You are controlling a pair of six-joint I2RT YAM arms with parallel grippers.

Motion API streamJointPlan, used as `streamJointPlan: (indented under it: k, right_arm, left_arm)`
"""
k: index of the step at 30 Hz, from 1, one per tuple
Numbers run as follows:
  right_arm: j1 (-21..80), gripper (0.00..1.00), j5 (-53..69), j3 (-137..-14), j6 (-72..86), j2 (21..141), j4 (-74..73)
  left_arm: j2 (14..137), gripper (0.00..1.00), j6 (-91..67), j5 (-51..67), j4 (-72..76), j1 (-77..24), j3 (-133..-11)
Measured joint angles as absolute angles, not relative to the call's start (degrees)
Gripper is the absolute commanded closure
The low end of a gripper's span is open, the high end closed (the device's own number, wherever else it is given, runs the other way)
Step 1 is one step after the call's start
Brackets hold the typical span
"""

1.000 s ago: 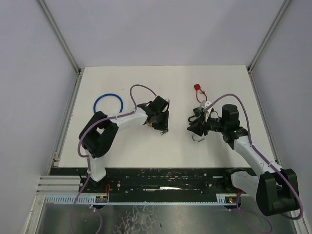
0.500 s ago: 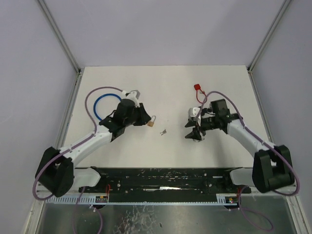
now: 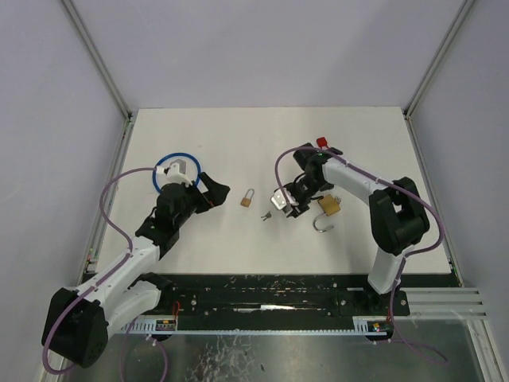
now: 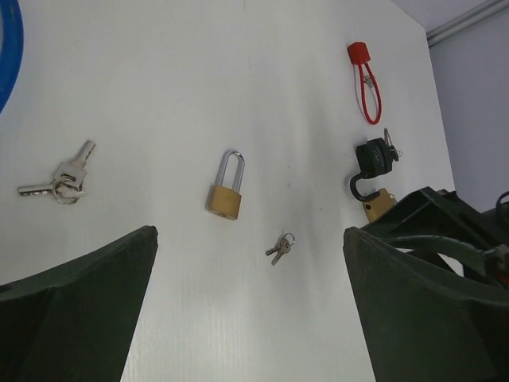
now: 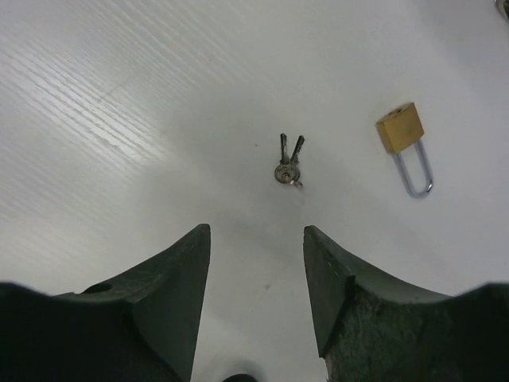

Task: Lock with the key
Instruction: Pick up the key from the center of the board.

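A small brass padlock (image 3: 247, 198) with its shackle closed lies flat on the white table, also seen in the left wrist view (image 4: 226, 187) and the right wrist view (image 5: 406, 143). A small pair of keys (image 3: 266, 215) lies just right of it (image 4: 280, 248) (image 5: 288, 163). My left gripper (image 3: 216, 193) hovers left of the padlock, jaws wide open and empty (image 4: 250, 235). My right gripper (image 3: 276, 207) hangs over the table just right of the keys, open with nothing between its fingers (image 5: 256, 229).
A larger brass padlock (image 3: 328, 207) with its shackle open lies right of the right gripper. A black padlock (image 4: 372, 159) and a red cable lock (image 3: 322, 143) sit behind it. A blue ring (image 3: 176, 171) lies at the left, and a bigger key bunch (image 4: 60, 181) near it.
My left gripper left the small pair of keys, opened wide and drew back to the left. My right arm left the larger padlock and swung left to the keys.
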State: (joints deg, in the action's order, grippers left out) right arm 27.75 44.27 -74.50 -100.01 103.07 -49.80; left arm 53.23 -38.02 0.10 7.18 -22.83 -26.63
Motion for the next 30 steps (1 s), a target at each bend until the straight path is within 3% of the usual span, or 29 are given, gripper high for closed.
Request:
streamJointPlan:
  k: [13,30]
  right_arm:
    - [33.8,0.58,37.4,-77.9,-109.0,111.5,-40.1]
    - [35.7,0.65,35.0,-77.9,-110.1,113.8,-36.9]
  left_arm:
    - [55.4,0.0,-39.2,2.4,7.3,-22.7,-26.5]
    - [55.4,0.0,-39.2,2.5,7.3,-22.4,-26.5]
